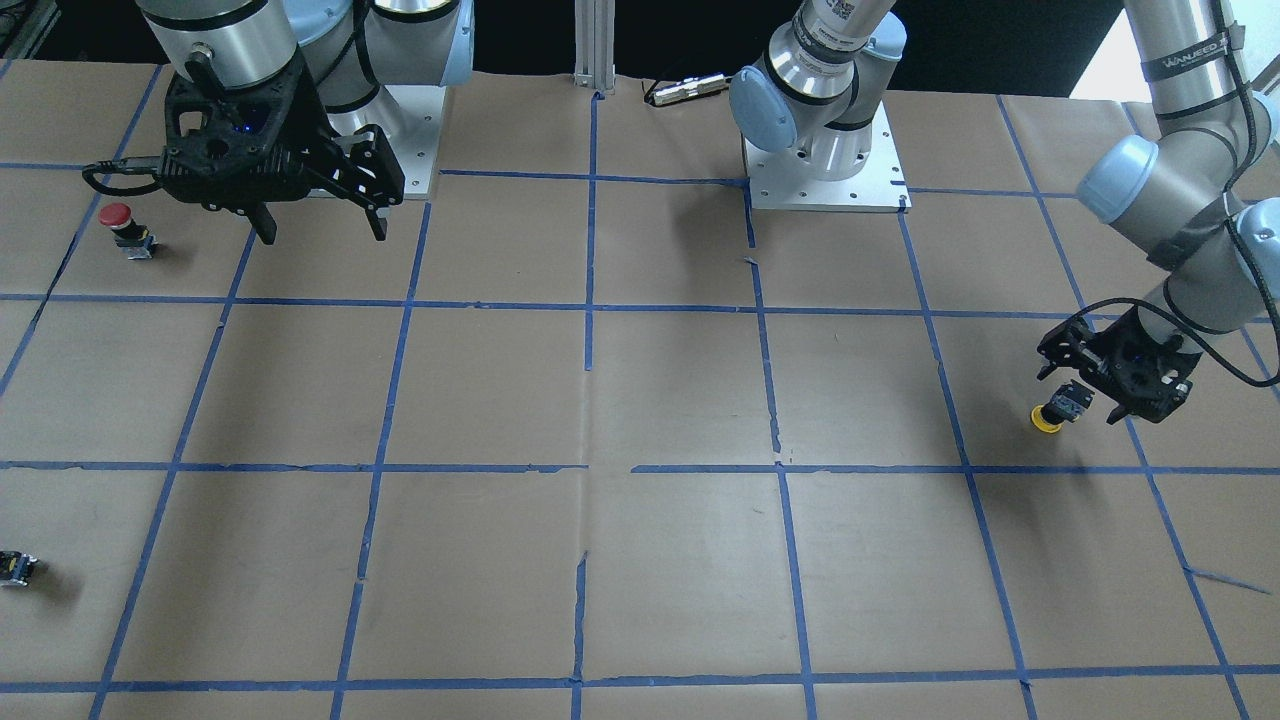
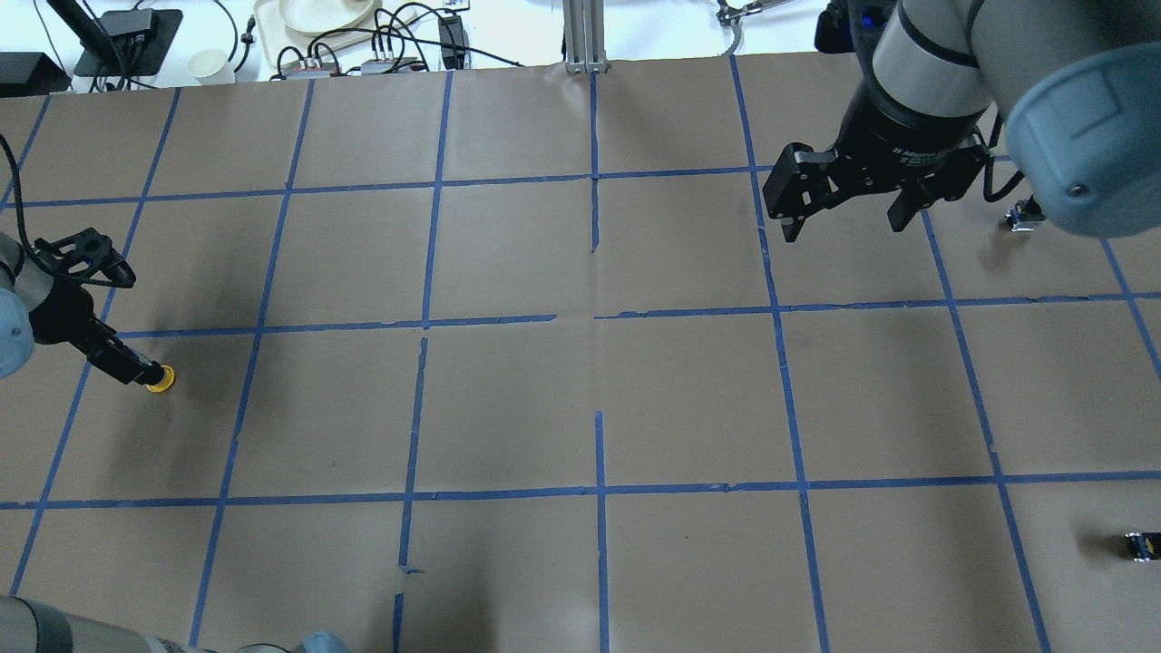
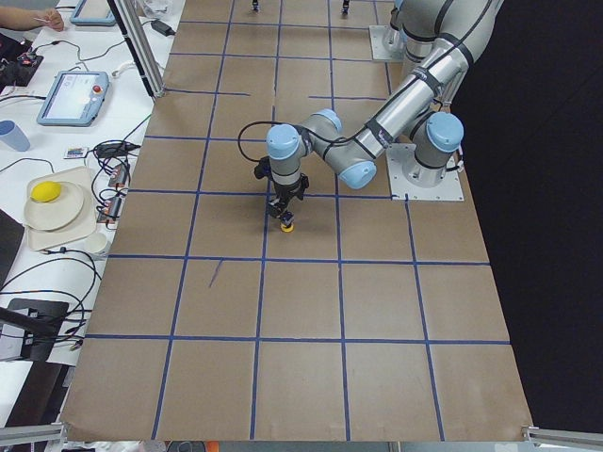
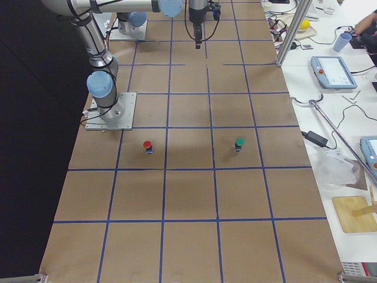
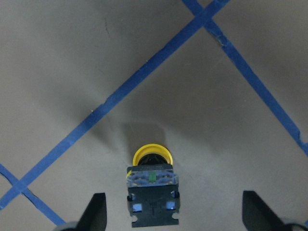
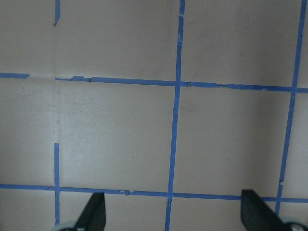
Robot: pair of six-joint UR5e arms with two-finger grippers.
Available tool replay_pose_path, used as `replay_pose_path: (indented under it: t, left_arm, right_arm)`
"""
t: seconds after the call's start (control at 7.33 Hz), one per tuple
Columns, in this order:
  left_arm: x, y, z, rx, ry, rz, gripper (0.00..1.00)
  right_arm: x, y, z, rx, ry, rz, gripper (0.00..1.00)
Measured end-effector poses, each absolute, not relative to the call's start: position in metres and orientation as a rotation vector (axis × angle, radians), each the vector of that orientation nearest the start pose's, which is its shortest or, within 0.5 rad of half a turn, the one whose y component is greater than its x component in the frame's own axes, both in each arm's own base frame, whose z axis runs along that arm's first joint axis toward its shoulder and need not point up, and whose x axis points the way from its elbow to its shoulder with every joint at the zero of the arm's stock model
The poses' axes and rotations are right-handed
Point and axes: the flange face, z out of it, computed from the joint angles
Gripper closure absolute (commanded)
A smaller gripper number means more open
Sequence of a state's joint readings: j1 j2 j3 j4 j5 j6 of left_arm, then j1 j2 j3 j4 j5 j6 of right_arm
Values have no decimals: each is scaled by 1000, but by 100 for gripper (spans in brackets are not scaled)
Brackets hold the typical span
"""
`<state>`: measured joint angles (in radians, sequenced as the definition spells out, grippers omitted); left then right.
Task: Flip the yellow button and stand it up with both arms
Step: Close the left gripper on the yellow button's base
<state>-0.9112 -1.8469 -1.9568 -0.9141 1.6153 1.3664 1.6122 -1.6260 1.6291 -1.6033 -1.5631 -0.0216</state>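
Brown paper covers the desk [image 2: 689, 399], ruled into squares by blue tape [image 2: 508, 320]; a white bench [image 2: 653, 32] strewn with cables [image 2: 399, 36] runs beyond it. Near the desk's left end, the yellow button [image 5: 151, 190] sits between the wide-spread left fingers [image 5: 95, 214], untouched, cap pointing away from them. The right fingers [image 6: 95, 214] gape too, holding nothing.

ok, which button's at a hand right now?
The yellow button, cap down between the open left hand's fingers. The red button and green button have no hand around them.

button [image 5: 152, 190] between left pincer's [image 5: 174, 208] jaws
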Motion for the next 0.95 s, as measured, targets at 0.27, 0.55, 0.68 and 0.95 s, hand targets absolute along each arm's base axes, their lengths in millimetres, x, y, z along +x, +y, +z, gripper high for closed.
replay_pose_path:
  t: [0.27,0.55,0.68,0.95]
  left_arm:
    - [219,-492,225,1071,2933,67,27]
    - [220,-493,222,1073,2931,72,71]
    - [220,-493,222,1081,2924,68,84]
    - [221,-495,224,1087,2914,60,90]
  right_arm:
    - [153,-465,489,-99,3132,-45,0]
    - [153,-465,489,-99,3132,-46,0]
    - [153,-465,489,-99,3132,-49,0]
    - [153,-465,489,-99,3132,-49,0]
